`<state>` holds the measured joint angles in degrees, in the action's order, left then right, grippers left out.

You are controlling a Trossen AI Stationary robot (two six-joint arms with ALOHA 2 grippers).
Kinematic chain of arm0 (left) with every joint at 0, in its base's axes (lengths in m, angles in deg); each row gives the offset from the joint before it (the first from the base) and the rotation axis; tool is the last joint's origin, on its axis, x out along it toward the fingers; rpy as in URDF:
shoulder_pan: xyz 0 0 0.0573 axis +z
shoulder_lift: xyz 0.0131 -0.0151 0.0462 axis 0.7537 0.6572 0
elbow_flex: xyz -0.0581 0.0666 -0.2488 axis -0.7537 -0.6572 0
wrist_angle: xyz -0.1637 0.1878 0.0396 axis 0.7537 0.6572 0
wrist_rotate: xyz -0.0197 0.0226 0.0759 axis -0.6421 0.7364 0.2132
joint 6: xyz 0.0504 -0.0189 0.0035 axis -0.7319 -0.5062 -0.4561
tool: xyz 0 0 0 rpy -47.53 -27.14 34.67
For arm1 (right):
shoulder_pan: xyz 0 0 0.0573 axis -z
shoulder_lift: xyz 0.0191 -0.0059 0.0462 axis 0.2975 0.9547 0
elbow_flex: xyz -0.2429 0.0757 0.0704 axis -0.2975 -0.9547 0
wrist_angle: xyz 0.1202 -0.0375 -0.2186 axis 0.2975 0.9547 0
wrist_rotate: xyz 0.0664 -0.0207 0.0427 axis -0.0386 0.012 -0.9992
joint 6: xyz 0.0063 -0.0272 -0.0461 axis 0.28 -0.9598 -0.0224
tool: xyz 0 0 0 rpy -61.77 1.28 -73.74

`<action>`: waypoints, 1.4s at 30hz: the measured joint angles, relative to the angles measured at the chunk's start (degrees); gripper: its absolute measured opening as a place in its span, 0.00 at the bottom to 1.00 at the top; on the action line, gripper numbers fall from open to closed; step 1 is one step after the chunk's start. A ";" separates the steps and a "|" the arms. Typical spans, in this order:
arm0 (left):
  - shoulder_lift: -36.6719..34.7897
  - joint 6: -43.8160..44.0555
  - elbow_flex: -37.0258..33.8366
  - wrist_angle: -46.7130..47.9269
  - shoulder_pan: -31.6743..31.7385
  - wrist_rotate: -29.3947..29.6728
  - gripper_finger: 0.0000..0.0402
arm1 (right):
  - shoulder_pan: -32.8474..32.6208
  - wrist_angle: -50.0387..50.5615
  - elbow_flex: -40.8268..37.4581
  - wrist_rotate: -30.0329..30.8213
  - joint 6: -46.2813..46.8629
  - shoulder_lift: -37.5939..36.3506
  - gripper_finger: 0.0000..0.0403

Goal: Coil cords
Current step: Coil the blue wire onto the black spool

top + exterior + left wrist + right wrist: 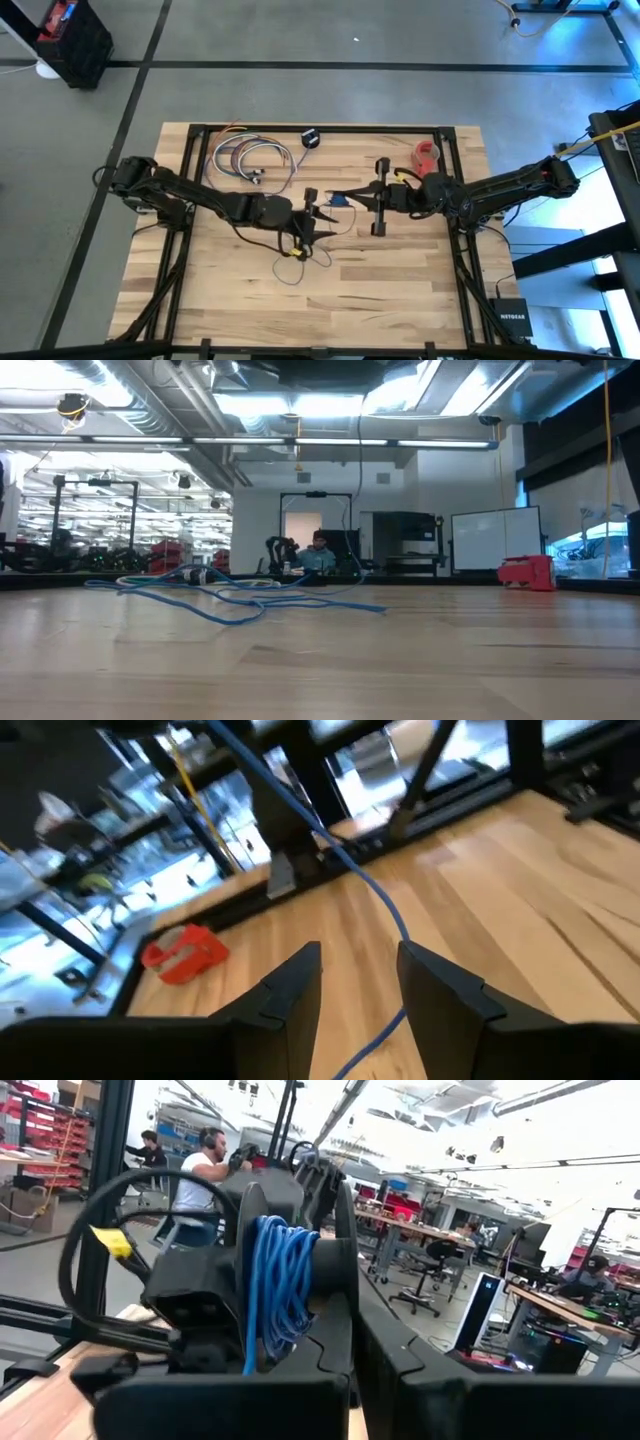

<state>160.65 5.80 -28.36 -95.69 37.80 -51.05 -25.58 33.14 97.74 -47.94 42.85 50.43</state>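
- Two dark arms are seen over a pale wooden bench (400, 300) framed in black, standing on a grey concrete floor marked with dark lines.
- A large workshop is seen beyond the bench in the low view, with bright ceiling lights, a whiteboard and a seated person in the distance.
- A red tape roll (427, 153) is placed near the bench's far right corner, and a small black puck (311, 138) near the middle of its far edge.
- A bundle of multicoloured looped wires (245, 158) is laid at the far left of the bench.
- The cords (340, 199) are found near the bench's centre, between the two tools, with a loose strand trailing down to the near side.
- The left tool (358, 982) is held with its fingers apart, and a blue strand (385, 915) is seen running between them; whether it is touched cannot be told.
- The right tool (383, 197) is closed, and a wound blue coil (275, 1290) is seen just ahead of it in the right wrist view.
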 joint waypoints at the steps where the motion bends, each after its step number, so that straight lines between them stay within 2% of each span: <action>1: -0.04 0.64 1.00 2.18 -0.24 0.02 0.32 | 0.02 0.19 0.00 0.00 -0.01 0.00 0.01; 4: -0.04 1.61 2.69 6.43 -0.64 0.16 0.32 | 0.02 0.37 0.00 0.00 -0.01 0.00 0.01; 16: -0.56 1.43 2.96 8.00 -1.29 3.78 0.32 | 0.02 0.84 0.00 0.02 -0.01 0.00 0.01; 20: -1.09 1.63 2.99 8.18 -2.82 11.57 0.32 | 0.02 0.97 0.00 0.02 -0.01 0.00 0.01; 22: -1.14 1.02 3.07 8.18 -3.45 13.49 0.32 | 0.02 1.02 0.00 0.04 -0.01 0.00 0.01; 31: -1.34 -1.27 3.07 10.44 -4.37 14.02 0.32 | 0.02 1.13 0.00 0.04 -0.01 -0.02 0.01; 34: -1.40 -1.16 3.07 11.61 -3.72 16.41 0.32 | 0.02 1.24 0.00 0.04 -0.01 -0.02 0.01; 42: 0.83 0.10 3.07 12.75 -0.66 16.23 0.32 | 0.02 1.24 0.00 0.04 -0.01 -0.02 0.01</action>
<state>161.48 5.90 -25.29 -82.94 37.13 -34.83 -25.56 34.38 97.74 -47.90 42.84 50.41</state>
